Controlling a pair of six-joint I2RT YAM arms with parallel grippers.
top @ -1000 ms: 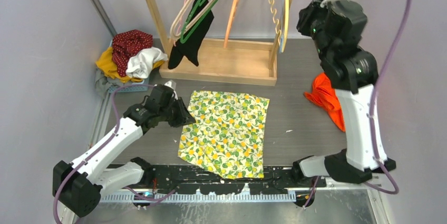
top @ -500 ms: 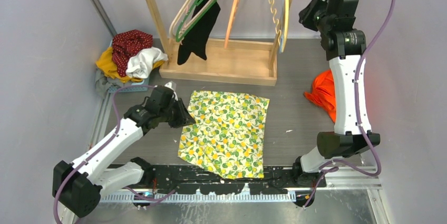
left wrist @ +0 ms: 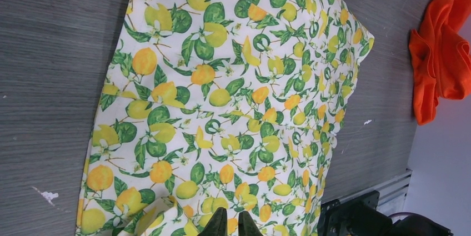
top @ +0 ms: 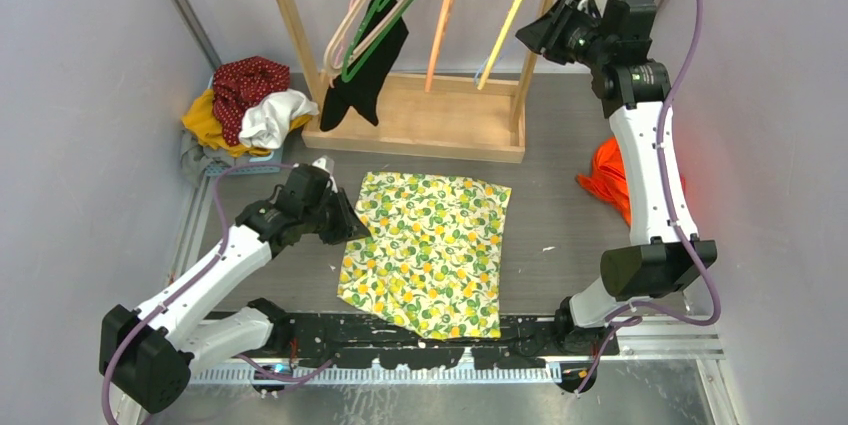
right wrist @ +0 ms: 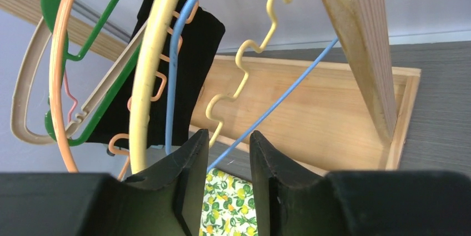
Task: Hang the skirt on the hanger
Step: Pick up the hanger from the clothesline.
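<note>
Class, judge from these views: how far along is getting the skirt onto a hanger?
Done: nothing yet; the skirt lies flat on the table. In hand: the right gripper, open, straddles the blue hanger on the rack; the left gripper sits at the skirt's edge, grip unclear. Left: fetching a hanger, hanging the skirt.

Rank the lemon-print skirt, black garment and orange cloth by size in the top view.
1. lemon-print skirt
2. black garment and orange cloth: they look alike, and the right arm hides part of the cloth.
</note>
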